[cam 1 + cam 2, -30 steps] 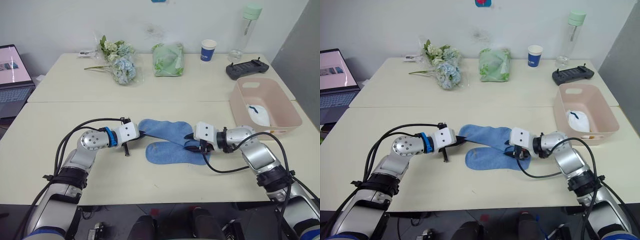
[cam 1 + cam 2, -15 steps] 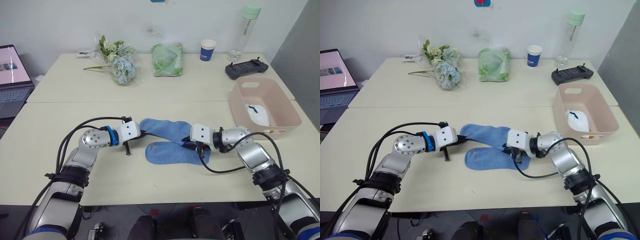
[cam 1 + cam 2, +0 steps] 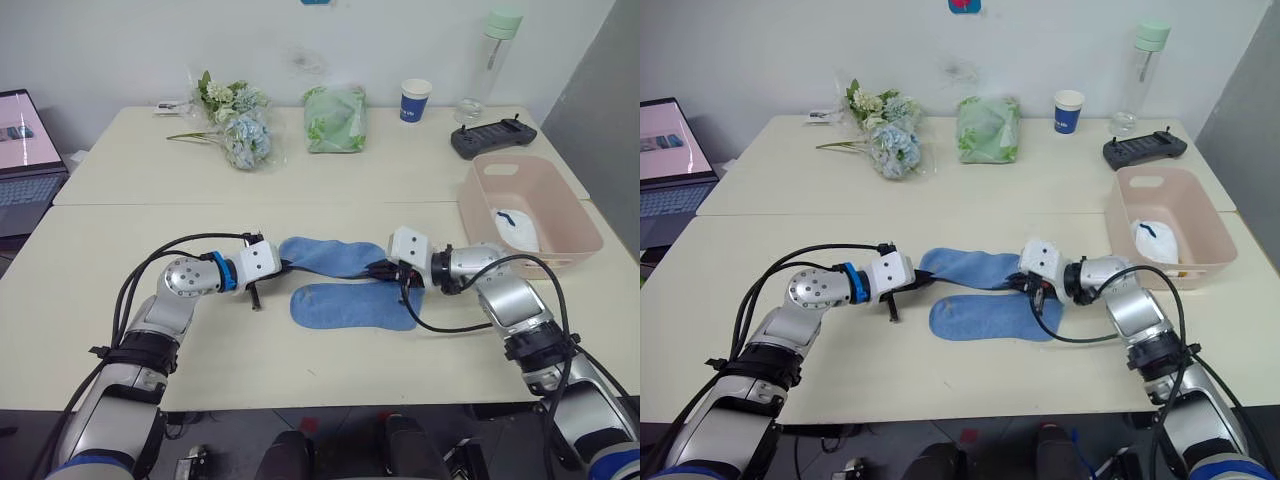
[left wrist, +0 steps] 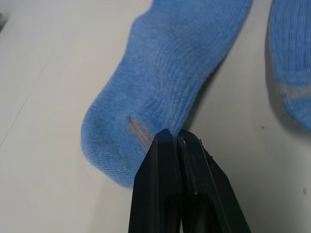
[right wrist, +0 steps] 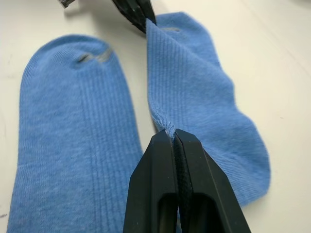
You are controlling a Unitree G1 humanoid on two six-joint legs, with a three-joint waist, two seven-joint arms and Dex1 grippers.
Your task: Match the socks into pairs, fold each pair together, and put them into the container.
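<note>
**Operator:** Two blue socks, seen near to far. Near sock [image 3: 352, 306] lies flat on the table [image 3: 300, 370], its long axis running across, left to right. Far sock [image 3: 335, 257] lies just behind it and nearly parallel, stretched between my two grippers. The coming move turns on this: the held sock must come toward me to land on the flat one, end over end.

**Observer:** State of each gripper?

**Operator:** Left gripper [image 4: 175, 138] is closed, fingers pressed together on the edge of the far sock's one end. Right gripper [image 5: 171, 136] is likewise clamped, pinching a small fold at the opposite end. Neither arm is nearer; each has its own end, and the near sock sits between and just below both.

**Observer:** Material?

**Operator:** Ribbed knit, soft and limp, with a small grey mark near one end of each sock. I judge it will sag between the pinches and hold no shape once released.

**Observer:** And farther off?

**Operator:** Container [image 3: 560, 215], pale pink plastic with rounded corners, stands at the right, well apart from the blue pair; a white bundle [image 3: 518, 230], probably white socks, lies inside. Beyond, on the far table: flowers [image 3: 238, 125], a green wrapped bundle [image 3: 335, 117], a paper cup [image 3: 416, 100], a bottle [image 3: 498, 55] and a black controller [image 3: 494, 136].
</note>
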